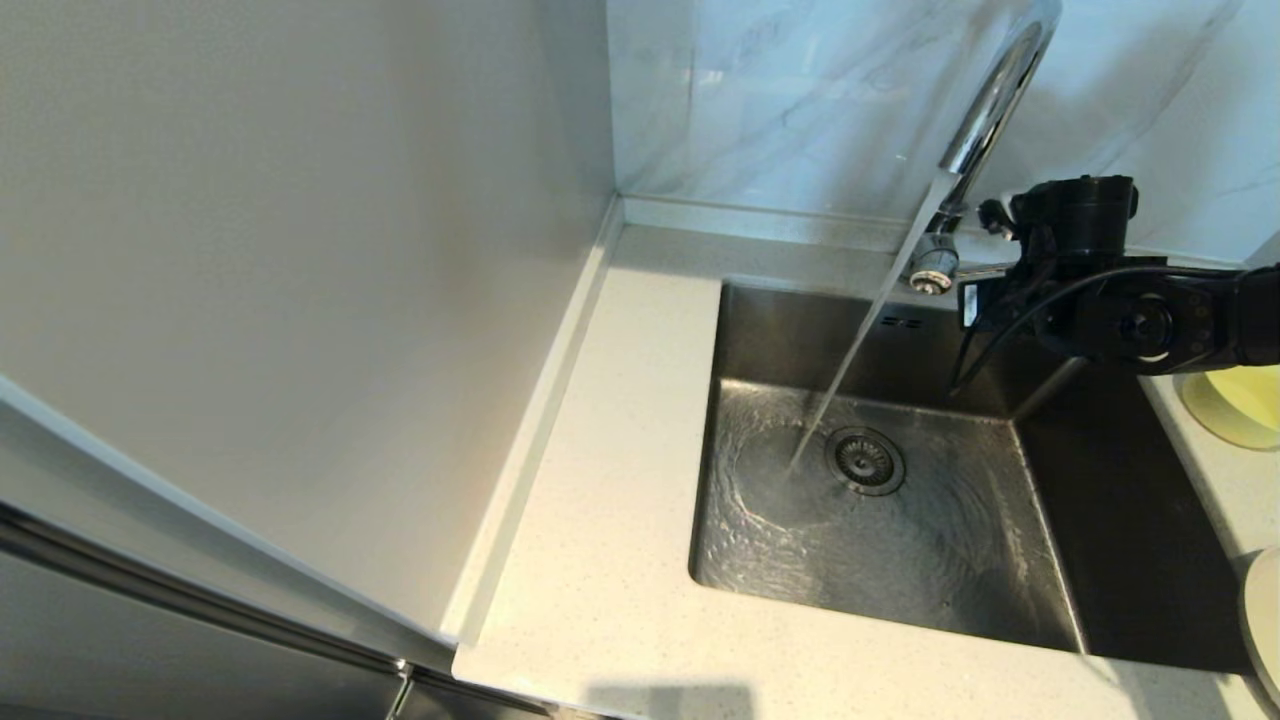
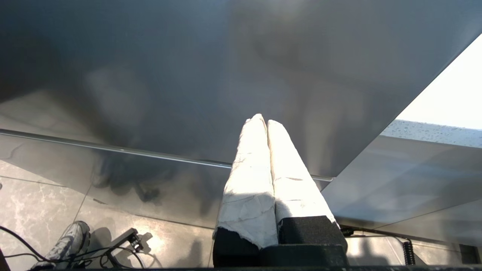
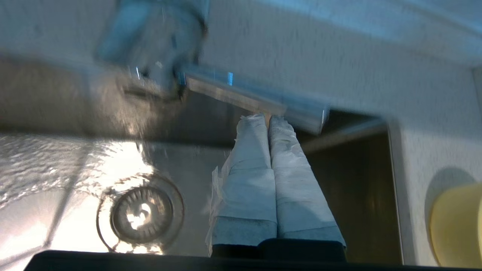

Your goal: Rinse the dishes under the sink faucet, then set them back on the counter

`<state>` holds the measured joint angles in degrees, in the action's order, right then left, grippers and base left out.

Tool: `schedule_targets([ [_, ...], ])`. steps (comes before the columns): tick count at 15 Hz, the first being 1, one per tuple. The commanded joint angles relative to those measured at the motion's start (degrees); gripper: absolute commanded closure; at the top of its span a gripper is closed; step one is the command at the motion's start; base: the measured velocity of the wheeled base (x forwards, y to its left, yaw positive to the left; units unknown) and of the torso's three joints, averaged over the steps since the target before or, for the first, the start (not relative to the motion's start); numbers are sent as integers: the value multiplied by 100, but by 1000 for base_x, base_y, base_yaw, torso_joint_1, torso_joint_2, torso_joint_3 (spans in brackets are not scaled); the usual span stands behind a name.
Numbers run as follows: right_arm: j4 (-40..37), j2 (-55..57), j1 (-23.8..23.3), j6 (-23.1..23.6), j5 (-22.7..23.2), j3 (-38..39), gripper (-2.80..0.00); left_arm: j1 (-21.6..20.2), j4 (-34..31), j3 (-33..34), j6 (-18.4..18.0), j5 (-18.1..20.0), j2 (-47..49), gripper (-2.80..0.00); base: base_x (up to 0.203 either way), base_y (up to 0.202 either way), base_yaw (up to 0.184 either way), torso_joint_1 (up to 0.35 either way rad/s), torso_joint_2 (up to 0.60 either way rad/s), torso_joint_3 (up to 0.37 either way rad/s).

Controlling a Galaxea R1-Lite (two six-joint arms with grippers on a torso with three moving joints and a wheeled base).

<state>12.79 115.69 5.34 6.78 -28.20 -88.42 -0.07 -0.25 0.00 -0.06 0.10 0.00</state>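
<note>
Water runs from the sink faucet point(image 1: 985, 110) into the empty sink point(image 1: 880, 500), the right hand point(image 3: 268, 117), fingers together, by its lever, while the bowl point(image 1: 1235, 405) waits unrinsed on the counter point(image 1: 610, 480) beside the sink.

The right arm point(image 1: 1150, 320) is matte black, built of rounded joint housings; one housing shows a round face with a pale ring at its centre. A squat black cylinder sits on top of the wrist, and a thin black cable loops out along the arm. A small white label shows on the black block ahead of the wrist. The right gripper point(image 3: 268, 118) has two long tapering fingers point(image 3: 248, 180) wrapped in creased, torn white tape, set in black mounts behind them. The left gripper point(image 2: 263, 121) matches it: white-taped fingers, black base blocks.
</note>
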Motion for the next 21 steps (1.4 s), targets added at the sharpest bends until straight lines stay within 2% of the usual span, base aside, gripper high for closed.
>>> schedule_targets([
  [1, 16, 195, 5, -1, -10, -365, 0, -1, -1, 0, 6, -1, 0, 0, 0, 0, 0, 0, 0, 0],
  [5, 48, 349, 46, -170, -2, -958, 0, -1, -1, 0, 6, -1, 0, 0, 0, 0, 0, 0, 0, 0],
  [9, 57, 365, 37, -452, -2, -1017, 0, -1, -1, 0, -3, -1, 0, 0, 0, 0, 0, 0, 0, 0],
  [16, 57, 577, 37, -531, -8, -1381, 0, -1, -1, 0, 6, -1, 0, 0, 0, 0, 0, 0, 0, 0],
  [21, 36, 420, -60, -528, -163, -1321, 0, -1, -1, 0, -3, -1, 0, 0, 0, 0, 0, 0, 0, 0],
])
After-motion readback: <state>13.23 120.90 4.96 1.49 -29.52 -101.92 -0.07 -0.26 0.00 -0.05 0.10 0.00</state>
